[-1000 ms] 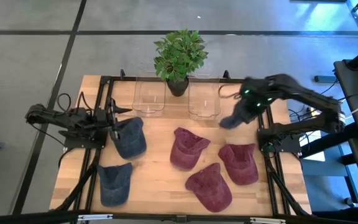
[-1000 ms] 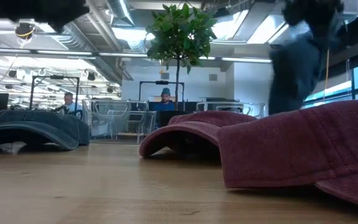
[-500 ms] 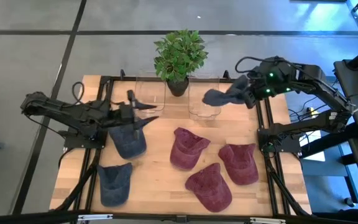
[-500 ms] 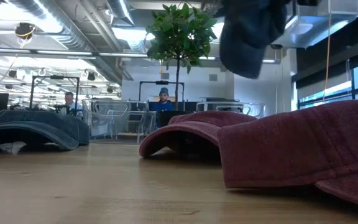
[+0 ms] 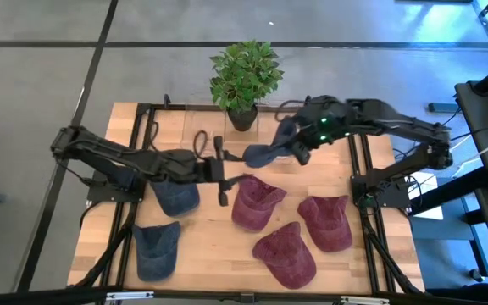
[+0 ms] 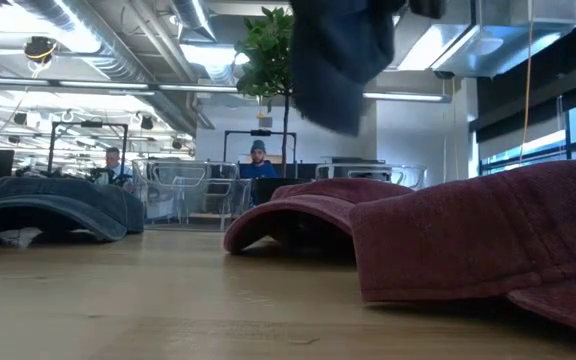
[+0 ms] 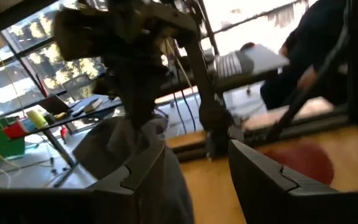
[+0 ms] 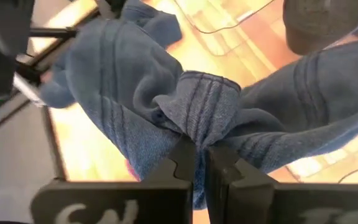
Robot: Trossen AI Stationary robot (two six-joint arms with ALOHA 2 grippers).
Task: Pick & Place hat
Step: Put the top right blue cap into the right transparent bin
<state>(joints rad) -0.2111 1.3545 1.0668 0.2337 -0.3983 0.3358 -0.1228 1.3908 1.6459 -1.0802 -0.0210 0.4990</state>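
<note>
My right gripper (image 5: pixel 299 146) is shut on a blue hat (image 5: pixel 263 152), which it holds in the air over the table's middle, near the far side. The hat also shows at the top of the low view (image 6: pixel 336 55). My left gripper (image 5: pixel 227 172) is open and reaches in from the left, close beside the hat. In the left wrist view the hat (image 7: pixel 126 152) hangs just beyond its spread fingers (image 7: pixel 194 180). Two more blue hats (image 5: pixel 176 191) (image 5: pixel 157 247) and three red hats (image 5: pixel 255 202) (image 5: pixel 327 221) (image 5: pixel 286 253) lie on the table. My right gripper pinches a bunched fold of the hat's cloth (image 8: pixel 197 121) between its two fingers (image 8: pixel 182 163), several layers together. The hat is lifted clear of the table. It hangs slack below and spreads to both sides of the fingers.
A potted plant (image 5: pixel 245 78) stands at the far edge between two clear bins (image 5: pixel 203 131) (image 5: pixel 278 140). Black frame rails (image 5: pixel 364 182) run along both table sides. People sit in the room beyond (image 6: pixel 258 160).
My right gripper has lifted the blue hat from the table's right side, carried it toward the far edge, then toward the left to the middle. My left gripper has reached from the table's left edge toward the right, up to the hat.
</note>
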